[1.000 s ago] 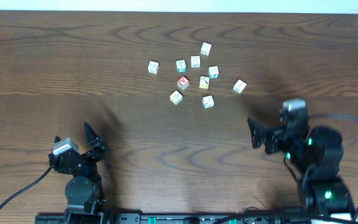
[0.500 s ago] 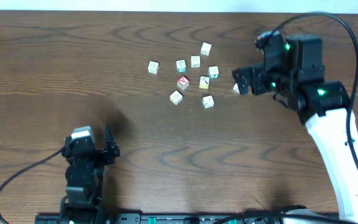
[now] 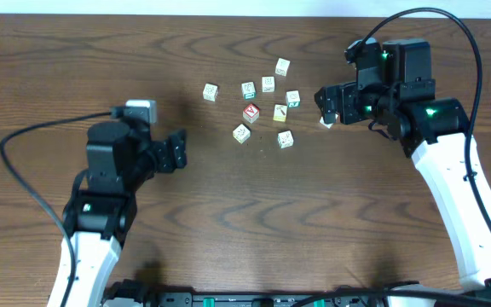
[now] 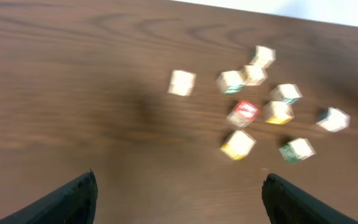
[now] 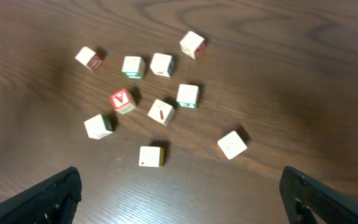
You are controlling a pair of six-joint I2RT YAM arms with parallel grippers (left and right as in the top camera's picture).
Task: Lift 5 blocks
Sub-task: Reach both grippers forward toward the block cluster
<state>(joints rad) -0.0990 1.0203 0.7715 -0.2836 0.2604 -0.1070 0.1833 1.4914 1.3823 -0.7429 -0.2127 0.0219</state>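
The brown wooden table held everything. The right pincer was wide open and held nothing. It hung just beside the end block on the right of the bunch. The left pincer was wide open too, and empty, well apart from the bunch. The little blocks lay loose on the far middle of the table. They were cream-white with small green marks. Among them sat a red-faced block and a yellowish block.
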